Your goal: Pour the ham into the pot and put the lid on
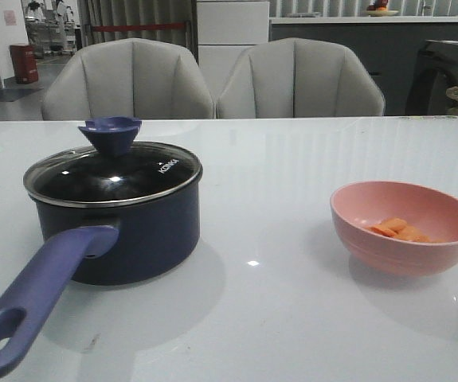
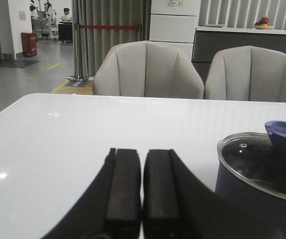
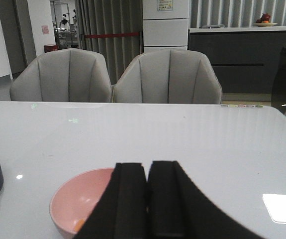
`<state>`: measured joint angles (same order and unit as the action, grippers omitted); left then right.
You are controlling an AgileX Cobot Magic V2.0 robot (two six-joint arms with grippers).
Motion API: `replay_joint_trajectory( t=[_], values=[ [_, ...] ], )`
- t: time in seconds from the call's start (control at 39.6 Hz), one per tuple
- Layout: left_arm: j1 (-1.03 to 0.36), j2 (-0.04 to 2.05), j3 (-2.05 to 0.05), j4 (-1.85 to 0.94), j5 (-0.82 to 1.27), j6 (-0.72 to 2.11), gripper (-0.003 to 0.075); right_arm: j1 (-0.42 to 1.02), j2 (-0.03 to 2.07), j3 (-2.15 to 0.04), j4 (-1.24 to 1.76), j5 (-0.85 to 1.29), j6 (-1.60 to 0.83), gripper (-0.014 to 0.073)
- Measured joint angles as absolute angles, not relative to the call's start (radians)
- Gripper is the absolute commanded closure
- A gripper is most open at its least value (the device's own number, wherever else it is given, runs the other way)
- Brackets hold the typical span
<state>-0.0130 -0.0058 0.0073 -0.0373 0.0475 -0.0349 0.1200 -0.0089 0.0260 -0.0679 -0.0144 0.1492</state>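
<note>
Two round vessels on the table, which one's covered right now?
The pot, front view's left: the lid sits on its rim. The pink bowl on the right is open, ham showing inside.

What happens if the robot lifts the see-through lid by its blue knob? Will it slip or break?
The lid looks like glass with a steel rim, so it is probably stiff, a bit heavy, and could crack if dropped. Its blue knob flares wider at the top, which should help a pincer keep hold.
</note>
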Motion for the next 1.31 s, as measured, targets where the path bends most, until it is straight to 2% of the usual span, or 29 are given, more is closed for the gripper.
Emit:
replay_joint_trajectory(
  t=[0.56, 0.78, 1.11, 1.31],
  values=[
    [-0.013, -0.006, -0.001, -0.037, -0.058, -0.035, 0.0596, 0.120, -0.009, 0.026, -0.068, -0.014, 0.149, 0.0458],
    [-0.013, 0.002, -0.122, -0.037, -0.006, -0.035, 0.0596, 0.120, -0.009, 0.026, -0.068, -0.014, 0.149, 0.0458],
    [-0.013, 0.240, -0.328, -0.037, 0.200, -0.035, 0.0596, 0.120, -0.009, 0.026, -0.068, -0.014, 0.149, 0.0458],
    [-0.013, 0.344, -0.352, -0.037, 0.256, -0.035, 0.0596, 0.120, -0.009, 0.026, -0.068, -0.014, 0.149, 0.0458]
  ],
)
